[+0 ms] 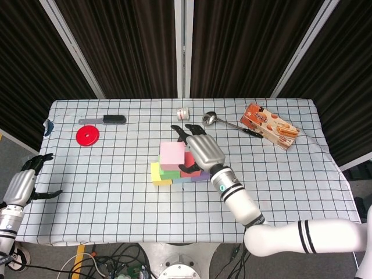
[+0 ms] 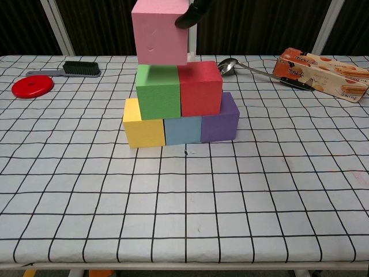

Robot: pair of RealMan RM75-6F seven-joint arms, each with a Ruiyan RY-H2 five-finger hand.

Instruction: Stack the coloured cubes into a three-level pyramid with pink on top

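Checked tablecloth, dark curtains behind. Right hand holds pink cube just above green cube and red cube. Left hand idle, fingers apart, holding nothing. Final placement step; next, probably centre over the seam, lower, release.

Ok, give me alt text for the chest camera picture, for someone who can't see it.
A pink cube, held from the right by the right hand, sits over a green cube and a red cube. Those rest on a row of yellow, blue and purple cubes on a checked tablecloth.
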